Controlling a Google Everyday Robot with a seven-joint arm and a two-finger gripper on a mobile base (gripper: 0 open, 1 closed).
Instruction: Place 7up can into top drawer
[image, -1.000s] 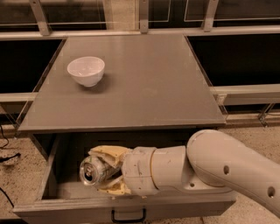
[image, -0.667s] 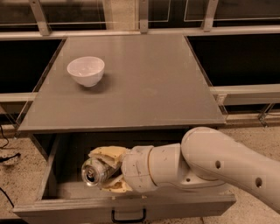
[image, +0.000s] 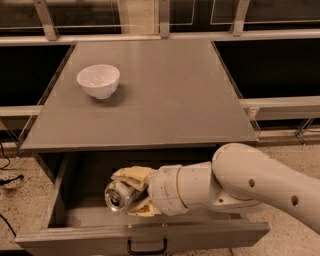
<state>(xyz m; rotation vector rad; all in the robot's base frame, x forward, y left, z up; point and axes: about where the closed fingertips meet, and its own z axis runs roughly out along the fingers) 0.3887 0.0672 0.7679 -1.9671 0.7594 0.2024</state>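
Note:
The top drawer of the grey cabinet stands pulled open at the bottom of the camera view, with a small dark handle on its front panel. My gripper reaches into it from the right, its yellowish fingers shut around the silvery 7up can. The can lies on its side, its round end facing left and toward the camera, held above the drawer floor at the drawer's middle left.
A white bowl stands on the flat grey tabletop at the back left. My white arm crosses the drawer's right half. Railings and dark panels run behind and beside the table. Cables lie on the floor at left.
The gripper with the can has shifted slightly to the right and a little lower inside the drawer. The bowl has not moved.

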